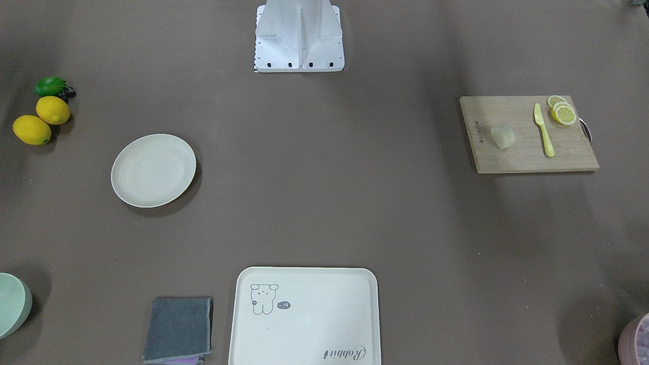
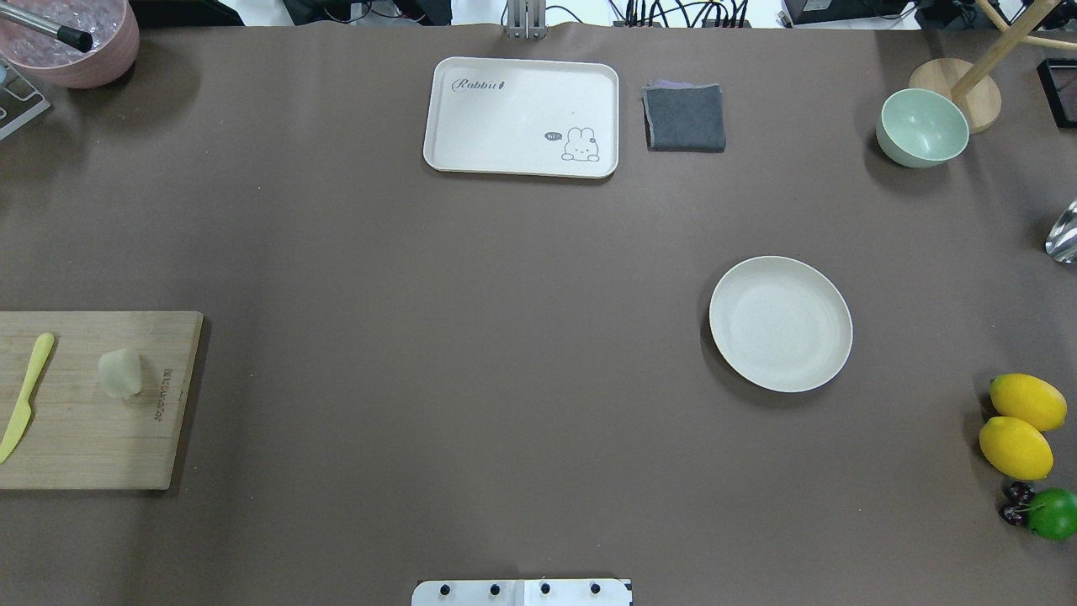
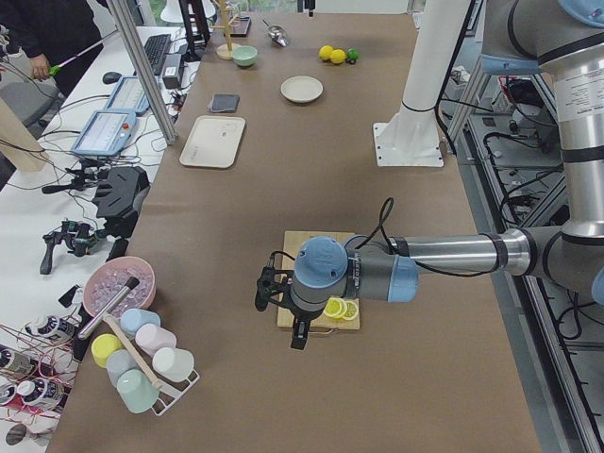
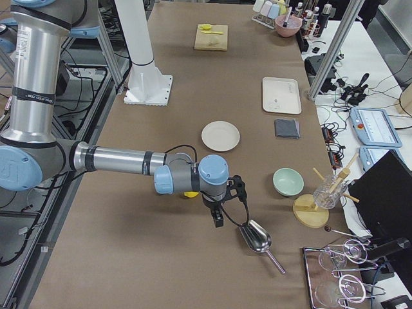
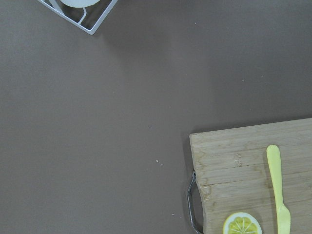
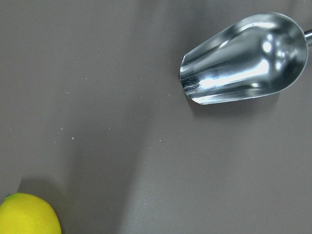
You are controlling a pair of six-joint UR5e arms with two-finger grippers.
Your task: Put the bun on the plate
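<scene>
Bun sits on the cutting board on the robot's left, yellow knife just beside it; the plate waits well apart on the right. The left gripper hovers by the board's handle end, so I'd cross past the knife, drop straight down and squeeze softly. Jaws on the left and on the right gripper? Cannot tell, since only the side views show them. The left wrist camera misses the bun, and the overhead view crops the board.

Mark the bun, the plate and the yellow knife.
bun (image 1: 502,137), exterior front-facing view, its rounded top.
plate (image 1: 153,170), exterior front-facing view, its bare centre.
yellow knife (image 1: 546,139), exterior front-facing view, its handle.
</scene>
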